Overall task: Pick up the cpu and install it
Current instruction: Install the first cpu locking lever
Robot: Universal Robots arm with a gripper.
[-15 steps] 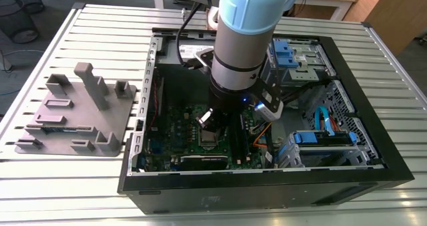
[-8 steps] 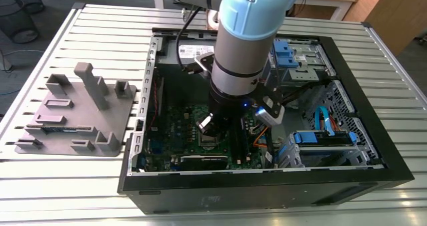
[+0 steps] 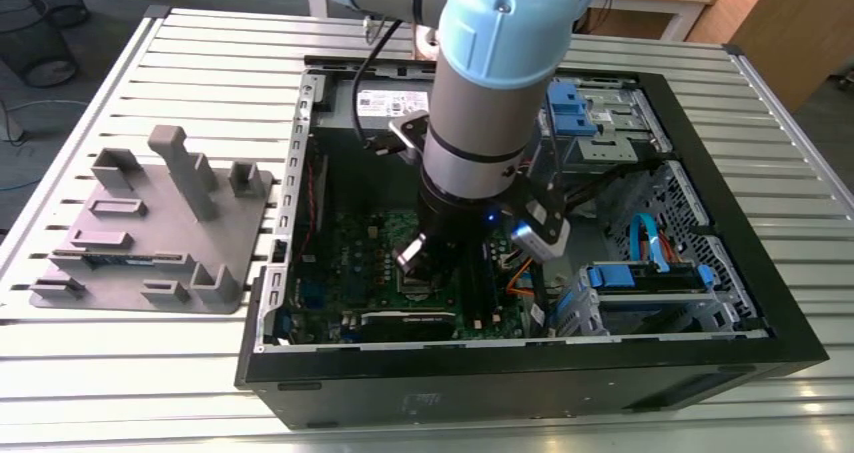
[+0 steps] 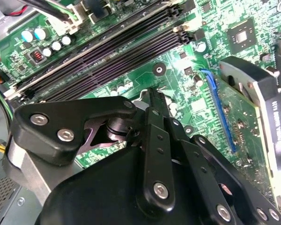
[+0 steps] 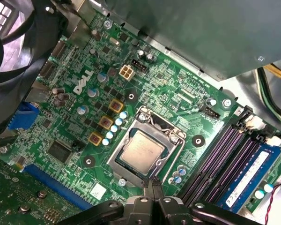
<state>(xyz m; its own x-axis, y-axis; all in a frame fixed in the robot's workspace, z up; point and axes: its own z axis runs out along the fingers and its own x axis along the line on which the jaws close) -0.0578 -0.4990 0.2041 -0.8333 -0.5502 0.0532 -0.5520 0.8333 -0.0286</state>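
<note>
Silver cpu (image 5: pixel 140 151) seated in socket frame (image 5: pixel 145 145); gripper (image 5: pixel 153 185) pinched together, empty, just beside it

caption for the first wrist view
Silver-topped square cpu seated in the metal socket frame on the green motherboard.

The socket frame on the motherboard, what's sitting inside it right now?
The cpu lies flat inside the socket frame, silver top showing. Whatever is beneath the chip is covered.

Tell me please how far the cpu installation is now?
Looks done: the cpu lies flat inside the socket frame on the motherboard. In hand: nothing visible; the gripper sits at the socket's edge. Left: whether the chip is fully seated cannot be judged.
</note>
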